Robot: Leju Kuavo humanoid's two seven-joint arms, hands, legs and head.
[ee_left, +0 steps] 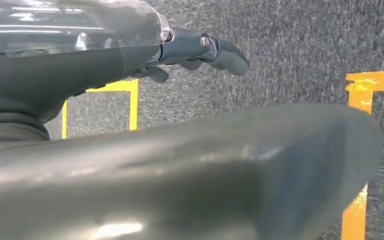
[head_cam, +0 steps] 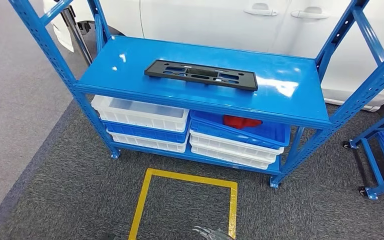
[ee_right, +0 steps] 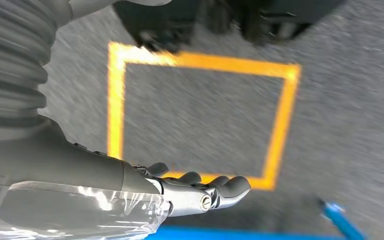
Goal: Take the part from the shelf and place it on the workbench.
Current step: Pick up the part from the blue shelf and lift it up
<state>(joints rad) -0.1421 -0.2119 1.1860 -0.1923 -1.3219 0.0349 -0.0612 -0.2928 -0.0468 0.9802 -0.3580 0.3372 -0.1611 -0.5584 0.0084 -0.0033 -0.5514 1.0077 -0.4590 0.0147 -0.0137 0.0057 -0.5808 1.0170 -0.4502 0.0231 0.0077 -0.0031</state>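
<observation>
- Left hand (ee_left: pixel 200 50) hung low over the grey carpet (ee_left: pixel 300 55), fingers apart and holding nothing; I judged it idle because it was hardly moving.
- Right hand (ee_right: pixel 200 192) was swinging up and forward in front of the body with its fingers loosely spread and nothing in it, above the yellow floor square (ee_right: pixel 280 125), which likely marked where the robot should stand.
- White bins (head_cam: pixel 142 117) sat stacked on the lower level at the left, a blue bin (head_cam: pixel 260 131) with something red inside at the right.
- Black part (head_cam: pixel 201 74), a long flat plate with cut-outs, lay alone on the top of the blue shelf (head_cam: pixel 105 70), near the middle and well apart from both hands, probably laid flat for an easy reach.
- A white car (head_cam: pixel 205 22) stood behind the shelf.
</observation>
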